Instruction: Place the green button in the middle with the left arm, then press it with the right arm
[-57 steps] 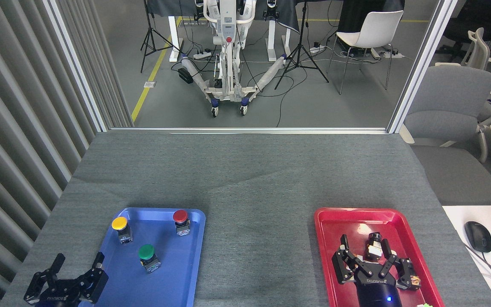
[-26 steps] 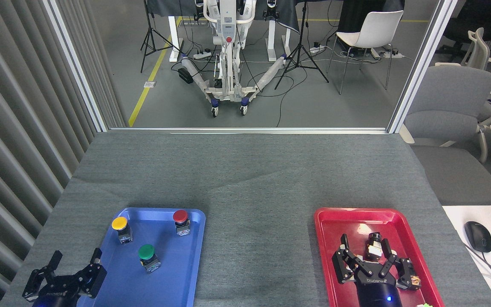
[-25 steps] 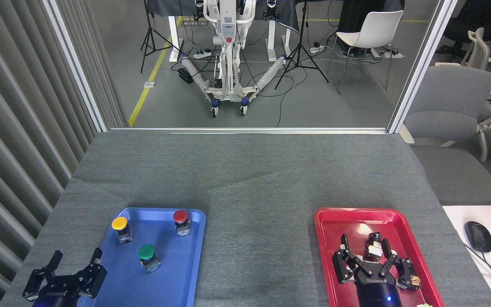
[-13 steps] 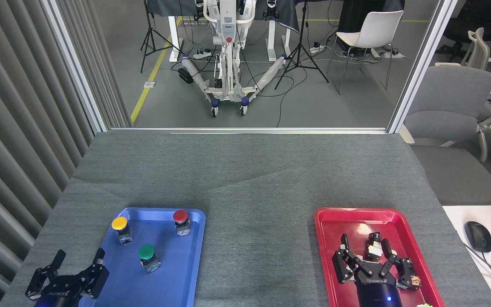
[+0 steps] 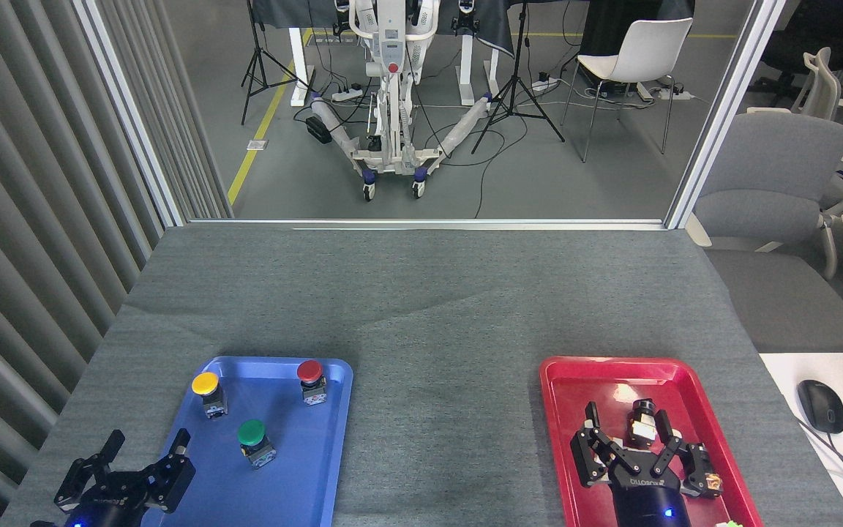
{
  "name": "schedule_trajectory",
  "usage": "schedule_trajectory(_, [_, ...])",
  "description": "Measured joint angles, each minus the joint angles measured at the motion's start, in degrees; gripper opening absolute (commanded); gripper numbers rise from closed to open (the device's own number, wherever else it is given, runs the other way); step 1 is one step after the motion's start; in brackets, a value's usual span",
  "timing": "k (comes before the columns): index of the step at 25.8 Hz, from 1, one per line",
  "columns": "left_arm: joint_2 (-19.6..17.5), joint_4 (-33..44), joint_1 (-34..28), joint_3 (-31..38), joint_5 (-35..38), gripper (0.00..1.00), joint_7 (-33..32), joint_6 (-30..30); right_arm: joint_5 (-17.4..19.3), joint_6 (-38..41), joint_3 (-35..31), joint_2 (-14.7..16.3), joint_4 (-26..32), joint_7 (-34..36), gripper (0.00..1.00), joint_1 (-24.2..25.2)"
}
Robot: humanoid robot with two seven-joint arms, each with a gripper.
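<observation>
the green button [image 5: 252, 433] sits in the blue tray [image 5: 319, 468], yellow button [image 5: 205, 383] and red button [image 5: 309, 372] behind it. our left gripper [image 5: 145, 451] and right gripper [image 5: 626, 426] both show fingers spread, holding nothing.

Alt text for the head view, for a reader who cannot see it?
A green-capped push button stands in a blue plastic tray with yellow-capped and red-capped buttons. The open left gripper hovers at the tray's near-left corner; the open right gripper hangs over a red tray.

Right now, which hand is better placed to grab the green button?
Left. The left hand hovers open at the blue tray beside the green button; the right hand sits over the red tray.
</observation>
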State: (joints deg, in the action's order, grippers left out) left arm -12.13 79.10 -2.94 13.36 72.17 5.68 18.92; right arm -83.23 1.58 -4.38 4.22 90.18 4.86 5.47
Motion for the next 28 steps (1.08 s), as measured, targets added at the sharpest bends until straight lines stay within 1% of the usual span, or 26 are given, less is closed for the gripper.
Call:
schedule_trajectory(3, [0.07,0.06,0.05,0.00,0.02,0.99,-0.02,0.00,0.00,0.00,0.00,0.00,0.00,0.06,1.00,0.00])
schedule_trajectory(10, [0.16,0.22,0.14,0.00,0.04,0.99,2.56,0.09,0.00,0.00,-0.02,0.00,0.00,0.02,1.00,-0.03])
schedule_trajectory(20, [0.48,0.25,0.24,0.00,0.25,0.99,4.55,-0.38,0.00,0.00,0.05,0.01,0.01,-0.12,1.00,-0.09])
schedule_trajectory(28, [0.56,0.08,0.23,0.00,0.49,0.99,5.19,-0.72,0.00,0.00,0.07,-0.20,0.08,-0.23,1.00,-0.11])
